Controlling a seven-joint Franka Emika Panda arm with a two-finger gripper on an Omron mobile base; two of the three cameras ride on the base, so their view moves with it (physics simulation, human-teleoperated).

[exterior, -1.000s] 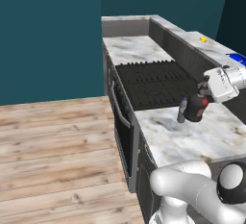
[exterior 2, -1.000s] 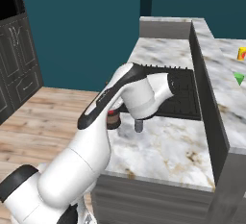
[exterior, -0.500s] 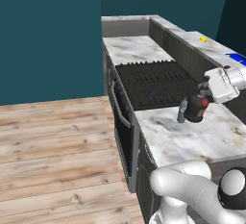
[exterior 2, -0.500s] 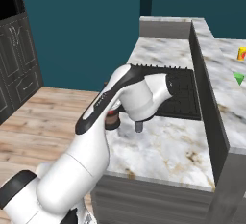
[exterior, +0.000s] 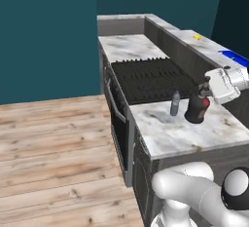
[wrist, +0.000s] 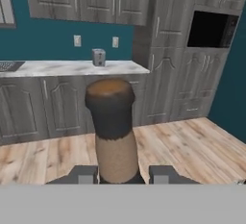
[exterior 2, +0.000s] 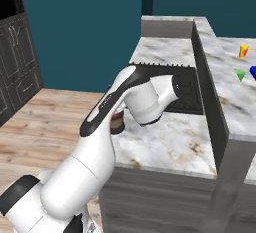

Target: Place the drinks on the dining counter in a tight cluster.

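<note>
**Pincer clamped on brown bottle neck**

Pincer [exterior: 206, 90] closed around the thin neck of the brown bottle [exterior: 197, 109], which is held upright above the bench [exterior: 170, 133] next to the stove [exterior: 148, 77]. Water bottle [exterior: 175, 104] upright just beside it, apart. Neck sits between the fingertips [wrist: 166, 174] in the hand view.

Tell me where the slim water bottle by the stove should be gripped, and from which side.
Grip the slim water bottle around its mid-body, coming in level from the worktop's open front edge. It stands upright and narrow, clear of the brown bottle that the end effector is shut on by the neck. The stove lies just behind it.
</note>
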